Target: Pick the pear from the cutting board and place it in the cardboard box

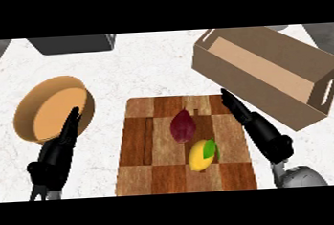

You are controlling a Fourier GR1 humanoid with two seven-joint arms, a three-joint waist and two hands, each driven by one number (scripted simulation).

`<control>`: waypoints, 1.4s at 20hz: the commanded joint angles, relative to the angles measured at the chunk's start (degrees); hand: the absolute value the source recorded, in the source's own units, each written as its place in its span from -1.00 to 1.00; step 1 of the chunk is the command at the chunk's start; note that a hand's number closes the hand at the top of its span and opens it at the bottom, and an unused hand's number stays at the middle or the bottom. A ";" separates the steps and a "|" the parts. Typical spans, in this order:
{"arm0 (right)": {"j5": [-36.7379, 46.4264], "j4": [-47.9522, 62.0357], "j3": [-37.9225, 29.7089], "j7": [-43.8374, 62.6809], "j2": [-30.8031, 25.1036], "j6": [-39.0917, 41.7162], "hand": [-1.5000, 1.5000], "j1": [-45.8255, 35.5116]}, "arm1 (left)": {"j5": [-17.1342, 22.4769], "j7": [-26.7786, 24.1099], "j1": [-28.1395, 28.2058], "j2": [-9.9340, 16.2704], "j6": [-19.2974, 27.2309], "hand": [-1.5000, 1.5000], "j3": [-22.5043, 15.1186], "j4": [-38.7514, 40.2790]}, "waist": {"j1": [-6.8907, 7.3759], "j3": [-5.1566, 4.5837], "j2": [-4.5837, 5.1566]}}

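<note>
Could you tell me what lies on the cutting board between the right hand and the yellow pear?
Nothing: in the head view, only bare cutting board separates the right hand from the pear. The purple sweet potato lies beyond the pear.

Pear on cutting board — box behind-right.

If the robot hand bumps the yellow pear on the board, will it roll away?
Probably a little. The pear lies on its side on the flat cutting board, and its rounded body looks apt to roll, likely in a curve since one end is narrower. Its smooth skin might slip between fingers. The right robot hand is open beside it, not touching yet.
</note>
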 commanded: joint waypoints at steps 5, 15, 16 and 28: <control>-6.98 -9.28 -20.67 4.18 -0.28 -13.12 -1.00 -6.89 | -5.04 -0.99 -8.10 8.11 -4.08 0.00 0.70 -5.13 | -2.22 -0.35 0.92; 10.34 -9.01 -15.59 0.10 -7.41 -12.80 -1.00 -0.65 | -5.70 0.66 -16.57 6.74 -11.14 0.00 0.76 -0.60 | 0.87 -0.40 1.80; 10.47 -9.72 -15.65 1.22 -9.46 -10.70 -1.00 -0.19 | -4.01 2.09 -15.52 8.29 -13.42 0.00 1.57 -2.39 | 1.04 -0.40 1.71; 17.00 -15.97 -0.95 28.14 -17.60 8.33 -1.00 -13.49 | -5.53 3.45 -13.87 6.18 -13.44 0.00 0.26 -6.10 | 2.36 -0.51 1.54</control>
